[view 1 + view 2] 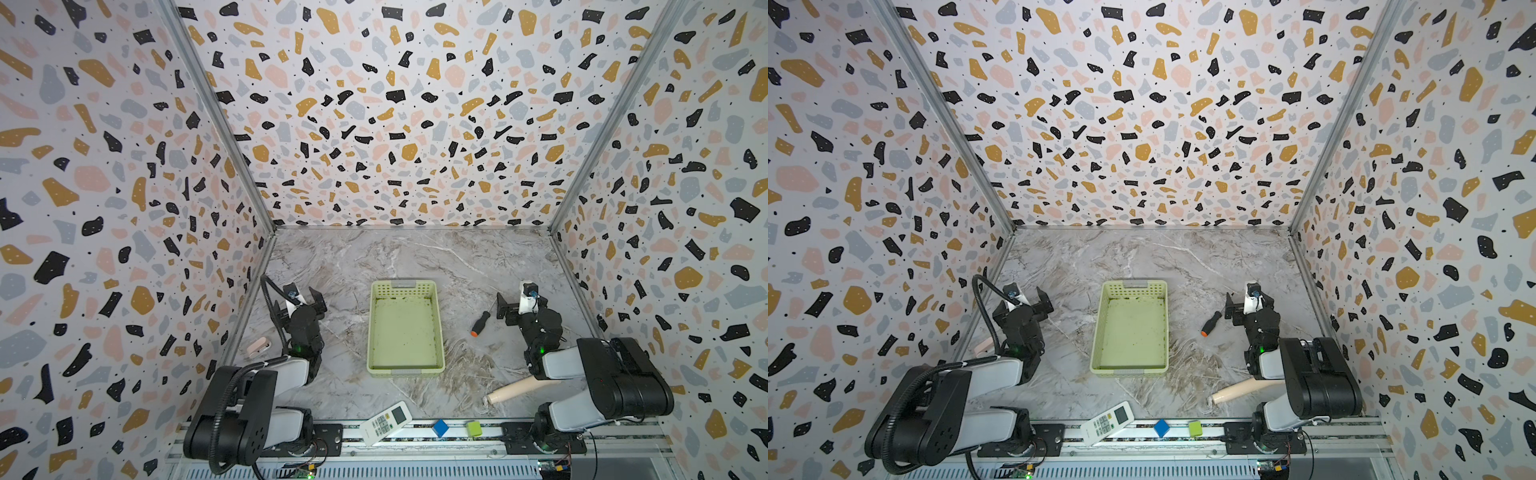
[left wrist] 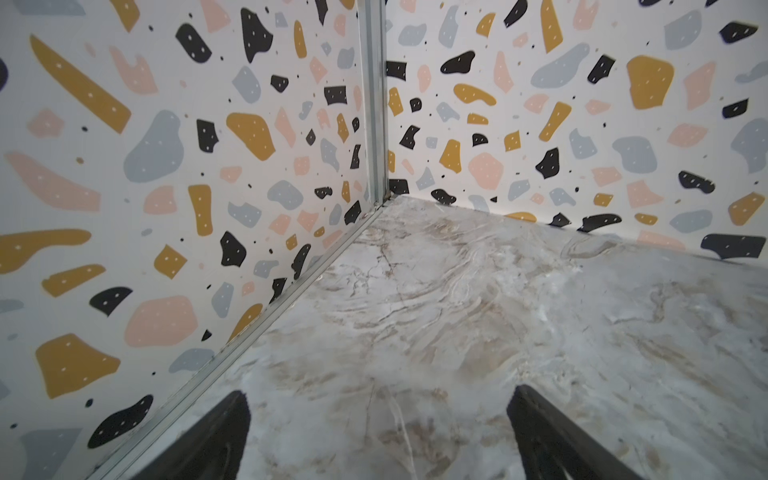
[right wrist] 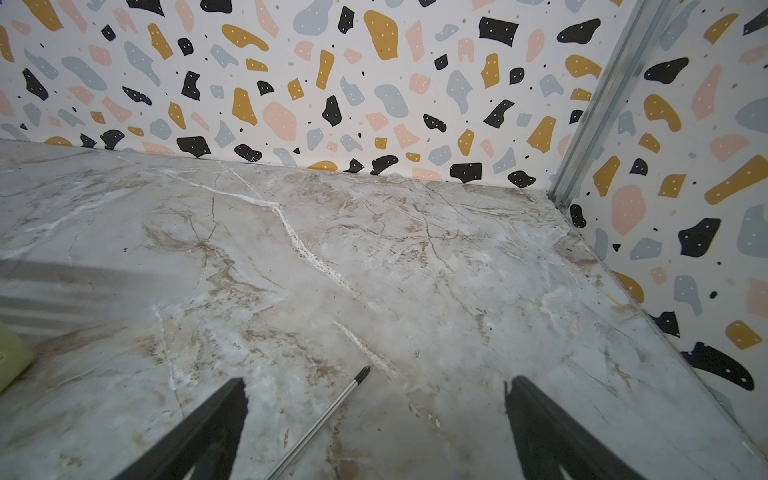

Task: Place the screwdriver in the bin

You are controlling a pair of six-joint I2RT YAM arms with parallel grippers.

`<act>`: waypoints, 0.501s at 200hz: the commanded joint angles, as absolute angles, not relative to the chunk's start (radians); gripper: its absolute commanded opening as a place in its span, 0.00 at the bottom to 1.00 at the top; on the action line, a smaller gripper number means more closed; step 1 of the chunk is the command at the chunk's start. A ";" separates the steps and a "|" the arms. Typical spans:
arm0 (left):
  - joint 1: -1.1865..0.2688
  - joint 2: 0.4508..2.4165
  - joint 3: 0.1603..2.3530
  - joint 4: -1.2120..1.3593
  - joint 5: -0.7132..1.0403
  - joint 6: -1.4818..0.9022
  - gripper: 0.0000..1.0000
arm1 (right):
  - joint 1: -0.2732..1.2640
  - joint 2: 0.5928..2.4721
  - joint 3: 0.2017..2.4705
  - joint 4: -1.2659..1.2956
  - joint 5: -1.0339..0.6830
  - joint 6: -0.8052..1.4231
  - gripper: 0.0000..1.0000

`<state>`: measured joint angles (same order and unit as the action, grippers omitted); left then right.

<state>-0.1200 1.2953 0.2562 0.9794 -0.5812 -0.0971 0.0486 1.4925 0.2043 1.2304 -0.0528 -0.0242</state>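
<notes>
The screwdriver (image 1: 481, 322) (image 1: 1211, 323), black-handled with an orange end cap, lies on the marble table to the right of the bin. The bin (image 1: 405, 332) (image 1: 1129, 332) is a pale yellow-green lattice basket at the middle of the table, with nothing in it. My right gripper (image 1: 513, 297) (image 1: 1239, 297) hovers open just right of the screwdriver. In the right wrist view the thin metal shaft (image 3: 324, 415) runs between the spread fingers of that gripper (image 3: 374, 384), untouched. My left gripper (image 1: 305, 295) (image 1: 1025, 293) (image 2: 378, 395) stands open over bare table, left of the bin.
A beige wooden handle (image 1: 523, 388) lies at the front right, partly under my right arm. A white remote (image 1: 384, 422), a blue cube (image 1: 440, 427) and a green cube (image 1: 473, 428) sit along the front rail. A pink object (image 1: 257, 347) rests by the left wall.
</notes>
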 commanded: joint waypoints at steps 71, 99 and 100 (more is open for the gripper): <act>-0.126 1.096 0.641 0.263 -0.767 -0.340 1.00 | 0.045 1.316 0.433 0.756 -0.036 0.033 0.99; -0.114 1.068 0.669 0.293 -0.555 -0.280 0.99 | 0.046 1.251 0.555 0.582 -0.054 0.099 0.99; -0.114 1.068 0.672 0.289 -0.550 -0.280 0.99 | 0.046 1.248 0.560 0.577 -0.055 0.102 0.99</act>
<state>-0.1215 1.0870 0.6479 0.4164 -0.6617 -0.2741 0.0479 1.3125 0.4614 0.7906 -0.0509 0.0273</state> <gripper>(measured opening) 0.993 0.989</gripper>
